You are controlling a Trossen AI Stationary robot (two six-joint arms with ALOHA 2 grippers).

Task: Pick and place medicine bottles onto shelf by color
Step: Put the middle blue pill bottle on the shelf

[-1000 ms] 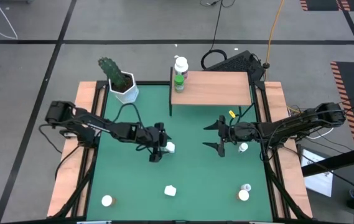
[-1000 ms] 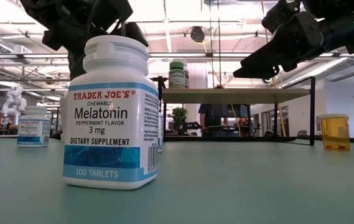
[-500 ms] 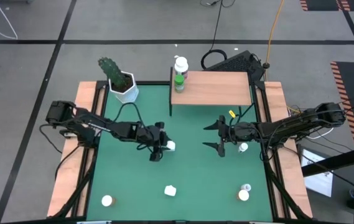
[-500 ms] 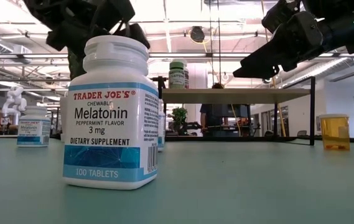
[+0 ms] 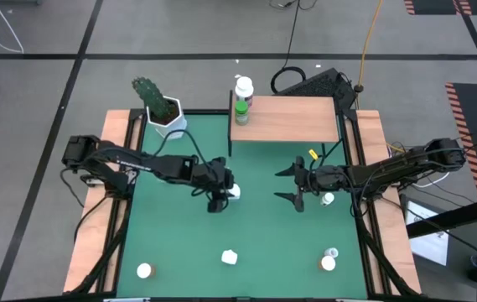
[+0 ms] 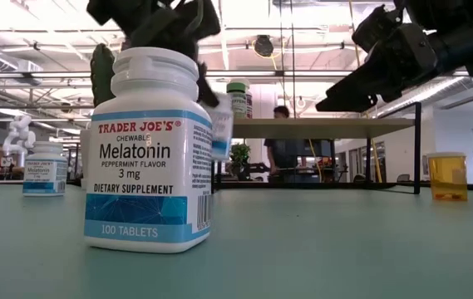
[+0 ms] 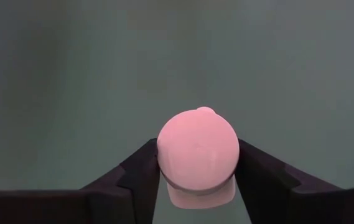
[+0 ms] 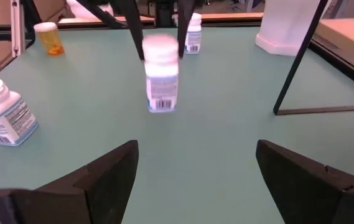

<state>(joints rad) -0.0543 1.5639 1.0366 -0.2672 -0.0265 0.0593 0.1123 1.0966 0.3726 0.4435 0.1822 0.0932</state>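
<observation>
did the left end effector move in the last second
Yes. In the high view the left end effector, shut on a white-capped bottle, has shifted toward the shelf side, away from the cactus pot.

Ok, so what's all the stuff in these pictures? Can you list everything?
green mat: one, green, covers the table.
shelf: one, light wood, at the mat's far edge.
shelf bottles: two, one with a white cap and one with a green cap, at the shelf's left end.
loose bottles: at least five, white caps, standing on the mat; two are orange.
held bottle: one, white and blue, above mid-mat.
cactus: one, green, in a white pot, far-left corner.
person: one, dark top, behind the table.
left fingers: two, dark, shut on the held bottle.
right fingers: two, dark, open, right of mid-mat.
</observation>
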